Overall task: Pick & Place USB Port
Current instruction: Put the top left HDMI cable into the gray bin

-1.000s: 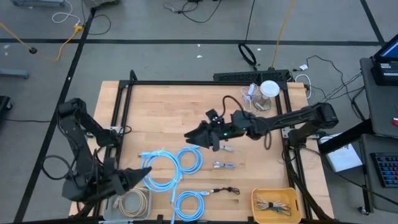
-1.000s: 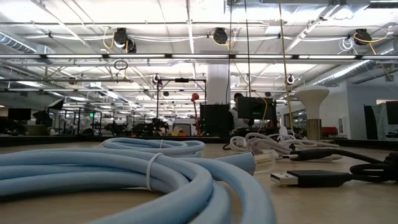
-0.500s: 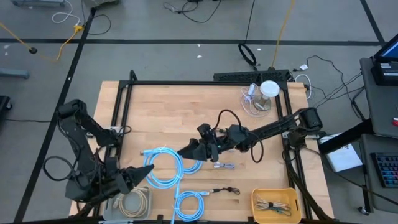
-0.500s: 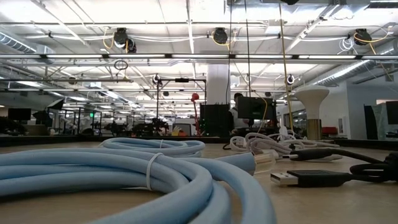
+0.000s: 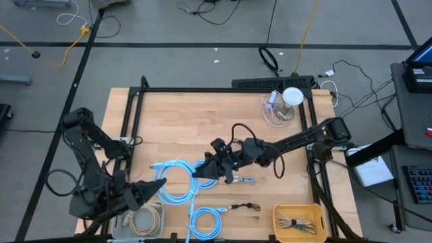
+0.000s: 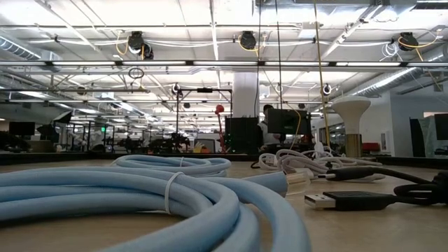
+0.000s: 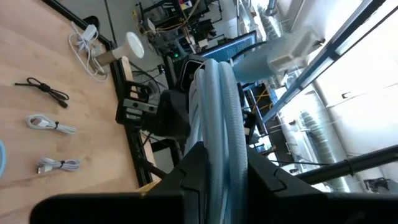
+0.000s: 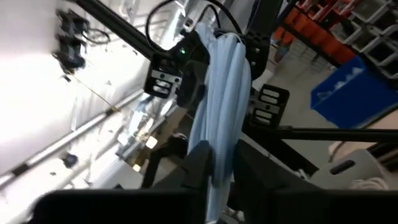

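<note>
Right claw [image 5: 200, 170] has slid frontward over the desk [image 5: 182, 121], clenched on a blue cable coil [image 5: 177, 182]. Left claw [image 5: 150, 189] grips the same coil's near edge. Yellow bin [image 5: 299, 223] holds bundled cables.

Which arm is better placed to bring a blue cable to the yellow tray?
Right. The right gripper grips a blue cable mid-table, nearer the yellow tray; the left gripper is farther left.

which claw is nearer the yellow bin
Right. The right claw sits mid-table, up and left of the yellow bin; the left claw is farther off, near the table's front left corner.
</note>
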Tool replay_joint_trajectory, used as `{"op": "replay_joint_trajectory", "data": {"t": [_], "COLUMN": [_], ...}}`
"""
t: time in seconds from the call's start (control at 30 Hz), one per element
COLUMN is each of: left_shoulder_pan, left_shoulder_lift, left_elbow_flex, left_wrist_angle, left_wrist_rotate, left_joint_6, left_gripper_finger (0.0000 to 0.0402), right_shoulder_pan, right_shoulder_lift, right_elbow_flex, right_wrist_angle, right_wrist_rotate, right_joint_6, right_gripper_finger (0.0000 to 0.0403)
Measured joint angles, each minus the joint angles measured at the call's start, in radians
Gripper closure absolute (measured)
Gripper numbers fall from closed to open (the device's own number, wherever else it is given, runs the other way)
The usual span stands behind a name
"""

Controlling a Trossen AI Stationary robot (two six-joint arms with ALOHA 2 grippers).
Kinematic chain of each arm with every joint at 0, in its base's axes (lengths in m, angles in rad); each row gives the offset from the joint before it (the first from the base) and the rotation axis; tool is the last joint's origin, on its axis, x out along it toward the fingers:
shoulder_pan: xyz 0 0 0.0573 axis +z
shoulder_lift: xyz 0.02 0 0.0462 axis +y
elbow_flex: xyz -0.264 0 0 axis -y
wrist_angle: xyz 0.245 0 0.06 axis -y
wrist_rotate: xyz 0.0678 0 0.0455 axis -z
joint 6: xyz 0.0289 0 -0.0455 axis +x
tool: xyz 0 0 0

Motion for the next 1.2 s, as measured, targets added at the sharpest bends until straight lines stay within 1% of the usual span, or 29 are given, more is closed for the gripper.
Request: {"op": "replay_joint_trajectory", "data": {"t": [0.07, 0.2, 0.27, 0.37, 0.43, 0.57, 0.63, 0.7, 0.77, 0.87, 0.97, 1.1, 1.2], "left_shoulder_pan": [-0.001, -0.004, -0.009, -0.05, -0.091, -0.215, -0.268, -0.29, -0.32, -0.367, -0.361, -0.357, -0.356], "left_shoulder_lift": [0.0, -0.004, -0.008, -0.041, -0.065, -0.109, -0.122, -0.123, -0.133, -0.17, -0.205, -0.268, -0.325], "left_elbow_flex": [0.0, 0.0, 0.0, -0.002, -0.002, 0.0, 0.0, -0.001, -0.002, -0.001, -0.001, -0.001, -0.001], "left_wrist_angle": [0.0, -0.019, -0.025, -0.048, -0.054, -0.054, -0.066, -0.083, -0.1, -0.131, -0.166, -0.24, -0.384], "left_wrist_rotate": [0.002, 0.015, 0.04, 0.104, 0.102, 0.037, -0.005, -0.007, -0.007, -0.008, -0.009, -0.009, -0.007], "left_joint_6": [0.002, 0.01, 0.055, 0.123, 0.154, 0.175, 0.175, 0.182, 0.197, 0.23, 0.284, 0.363, 0.358], "left_gripper_finger": [0.0344, 0.0344, 0.0344, 0.0344, 0.0324, 0.025, 0.0231, 0.0226, 0.023, 0.0249, 0.0275, 0.031, 0.0333], "right_shoulder_pan": [0.002, 0.003, 0.002, -0.01, -0.017, -0.027, -0.027, -0.028, -0.034, -0.04, -0.05, -0.061, -0.07], "right_shoulder_lift": [0.0, -0.002, -0.002, -0.002, -0.002, -0.003, -0.012, -0.02, -0.034, -0.037, -0.037, -0.037, -0.037], "right_elbow_flex": [0.023, 0.039, 0.041, 0.046, 0.048, 0.044, 0.042, 0.043, 0.044, 0.053, 0.066, 0.088, 0.112], "right_wrist_angle": [-0.04, -0.087, -0.106, -0.106, -0.108, -0.141, -0.185, -0.214, -0.261, -0.366, -0.493, -0.575, -0.609], "right_wrist_rotate": [-0.012, -0.023, -0.034, -0.102, -0.142, -0.238, -0.267, -0.284, -0.319, -0.372, -0.425, -0.421, -0.41], "right_joint_6": [-0.026, -0.042, -0.039, -0.006, 0.014, 0.062, 0.066, 0.072, 0.093, 0.115, 0.111, 0.069, 0.018], "right_gripper_finger": [0.0377, 0.0377, 0.0377, 0.0377, 0.0377, 0.0377, 0.0377, 0.0377, 0.0377, 0.0377, 0.0377, 0.0377, 0.0377]}}
